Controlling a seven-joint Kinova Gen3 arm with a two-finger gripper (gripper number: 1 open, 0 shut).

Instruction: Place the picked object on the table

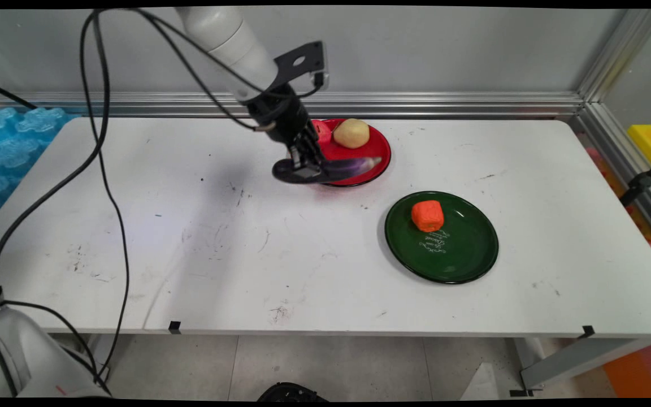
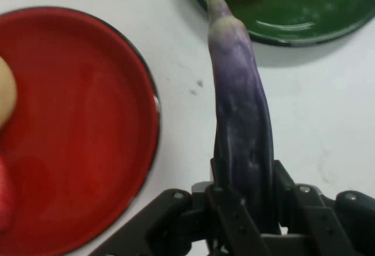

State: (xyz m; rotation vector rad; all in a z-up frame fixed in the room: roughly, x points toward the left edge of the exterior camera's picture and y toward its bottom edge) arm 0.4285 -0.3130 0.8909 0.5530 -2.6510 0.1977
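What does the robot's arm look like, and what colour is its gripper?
The arm is white, round and smooth, like a thick tube. Its gripper is black, with two fingers on jointed black links. A black bracket sits on the wrist, and thin black cables hang from the arm in loops.

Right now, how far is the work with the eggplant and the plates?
So far: a potato lies on the red plate, an orange piece on the green plate. In hand: the gripper holds the purple eggplant, lifted beside the red plate. Left: it rests on neither plate.
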